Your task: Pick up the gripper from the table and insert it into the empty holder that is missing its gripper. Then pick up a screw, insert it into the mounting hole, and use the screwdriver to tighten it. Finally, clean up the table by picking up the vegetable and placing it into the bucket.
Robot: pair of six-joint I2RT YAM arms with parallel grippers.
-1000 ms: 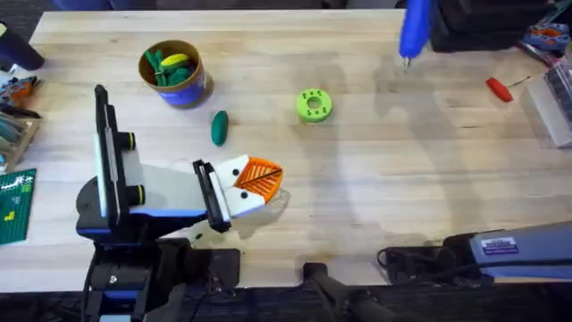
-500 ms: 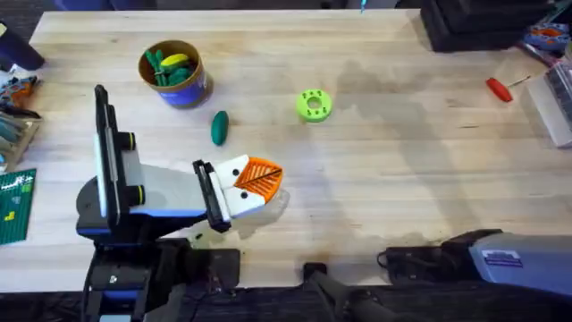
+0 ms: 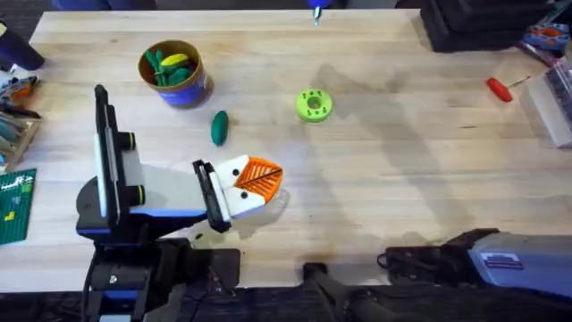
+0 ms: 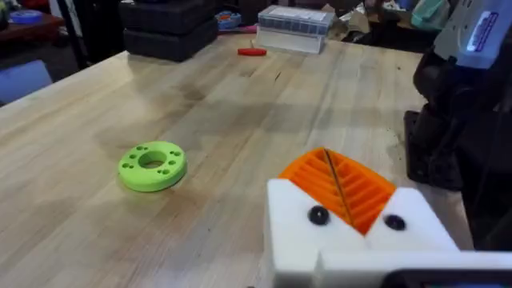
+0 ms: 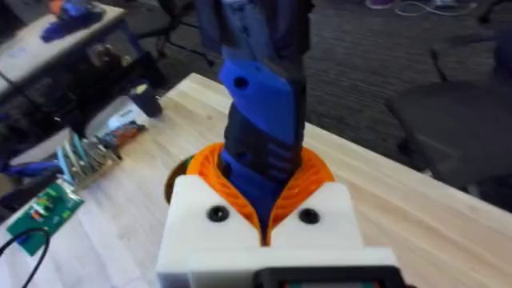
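Note:
My left gripper (image 3: 261,179) rests low over the table's front left. It is shut, with nothing between its orange ribbed pads (image 4: 364,192). The pads sit in white holder blocks (image 4: 296,232), which carry black screw heads (image 4: 318,214). My right gripper (image 5: 260,188) is shut on the blue screwdriver (image 5: 260,120). The screwdriver's tip (image 3: 315,9) pokes in at the table's far edge. The dark green vegetable (image 3: 220,127) lies on the table between my left gripper and the bucket (image 3: 195,89). The bucket stands at the back left and holds several toy vegetables.
A lime-green disc (image 3: 314,105) (image 4: 152,166) lies mid-table. A red-handled tool (image 3: 499,88) and a clear box (image 3: 559,107) sit at the far right, and black cases (image 3: 474,27) at the back right. Tools and a green circuit board (image 3: 16,207) line the left edge.
The screwdriver has moved left along the table's far edge and higher, so just its tip shows overhead. The left arm has not moved.

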